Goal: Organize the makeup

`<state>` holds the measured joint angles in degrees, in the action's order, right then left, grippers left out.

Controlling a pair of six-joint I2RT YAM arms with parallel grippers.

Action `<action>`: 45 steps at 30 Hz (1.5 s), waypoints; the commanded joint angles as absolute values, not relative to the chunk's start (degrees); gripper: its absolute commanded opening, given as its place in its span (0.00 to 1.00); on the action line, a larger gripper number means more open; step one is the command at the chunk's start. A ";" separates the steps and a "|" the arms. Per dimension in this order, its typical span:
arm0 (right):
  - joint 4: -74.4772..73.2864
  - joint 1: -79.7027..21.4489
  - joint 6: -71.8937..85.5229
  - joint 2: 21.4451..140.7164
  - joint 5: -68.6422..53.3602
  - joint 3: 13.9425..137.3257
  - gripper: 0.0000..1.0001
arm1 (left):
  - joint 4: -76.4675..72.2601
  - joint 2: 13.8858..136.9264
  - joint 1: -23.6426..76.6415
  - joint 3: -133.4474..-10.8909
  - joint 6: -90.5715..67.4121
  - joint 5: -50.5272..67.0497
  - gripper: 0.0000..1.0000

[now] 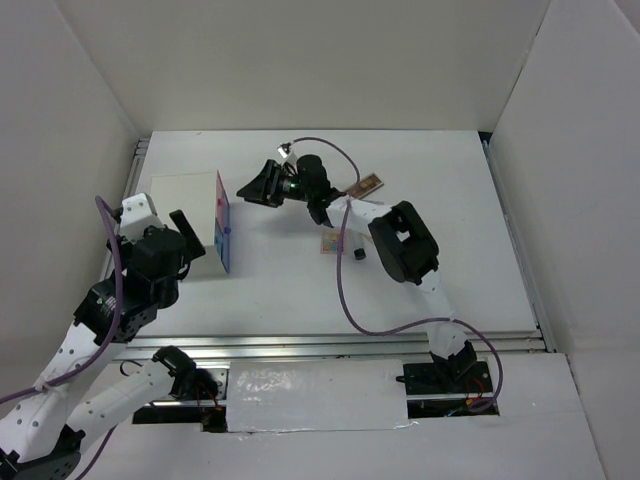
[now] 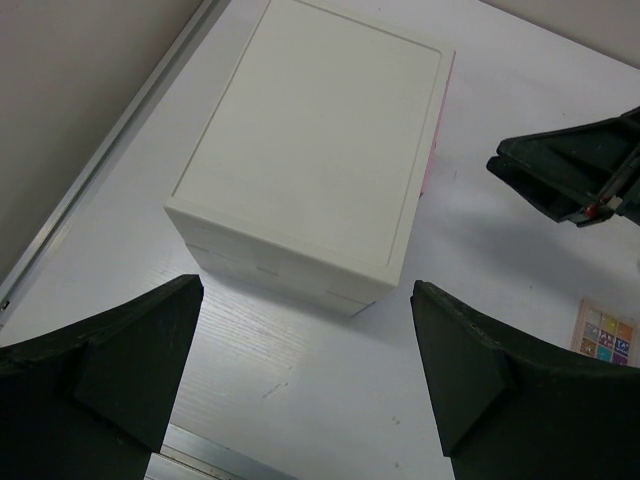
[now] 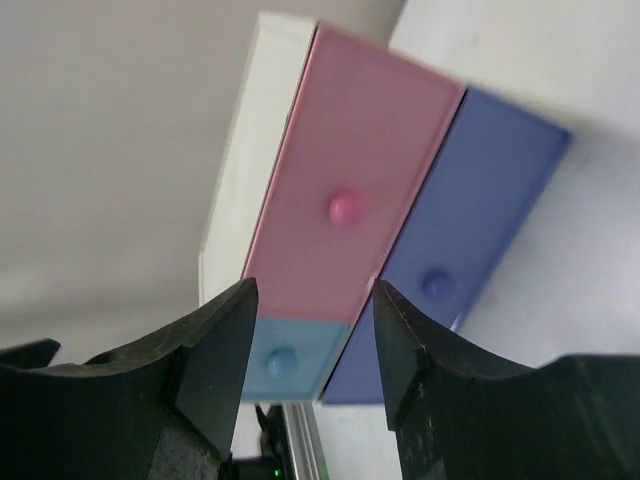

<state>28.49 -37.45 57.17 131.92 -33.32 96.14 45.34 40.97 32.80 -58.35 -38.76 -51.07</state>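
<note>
Left claw [image 2: 305, 298] spread above white box [image 2: 310, 140]; right claw [image 3: 315, 300] spread before pink drawer [image 3: 352, 180]

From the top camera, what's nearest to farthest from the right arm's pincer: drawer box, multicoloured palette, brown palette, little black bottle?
Measured from the right pincer:
1. drawer box, just to its left, drawers facing it.
2. multicoloured palette, to its right and closer to the arm bases.
3. brown palette, far right, and little black bottle, just past the multicoloured palette: too close to call.
</note>
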 commanded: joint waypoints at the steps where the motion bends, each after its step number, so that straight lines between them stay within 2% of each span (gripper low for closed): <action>1: 41.48 -36.74 66.26 138.85 -40.07 102.46 0.58 | 43.68 40.69 32.61 -58.54 -37.35 -51.24 0.99; 10: 39.55 -37.09 69.69 149.84 -43.41 117.41 0.59 | 42.63 39.90 32.61 -58.01 -36.65 -50.63 0.99; 19: 39.73 -38.67 72.42 154.15 -45.70 123.65 0.57 | 42.54 40.96 32.61 -58.27 -36.39 -50.19 0.99; 26: 37.18 -39.64 72.51 154.95 -45.00 125.16 0.53 | 42.28 40.61 32.61 -58.18 -36.21 -49.92 0.99; 30: 37.18 -39.73 73.03 155.74 -45.00 125.95 0.46 | 42.01 40.34 32.61 -58.10 -35.86 -49.57 0.99; 34: 36.73 -39.82 72.77 155.92 -44.56 126.12 0.44 | 42.19 40.34 32.61 -58.27 -35.95 -49.66 0.99; 39: 36.04 -39.82 73.12 156.88 -44.56 128.31 0.36 | 42.01 39.64 32.61 -58.10 -35.95 -49.75 0.99; 43: 35.86 -40.08 73.12 157.24 -44.12 128.85 0.37 | 42.19 39.73 32.61 -58.18 -36.03 -49.83 0.99; 45: 35.86 -39.99 73.47 157.50 -44.12 129.37 0.41 | 42.27 39.73 32.61 -58.18 -35.95 -49.83 0.99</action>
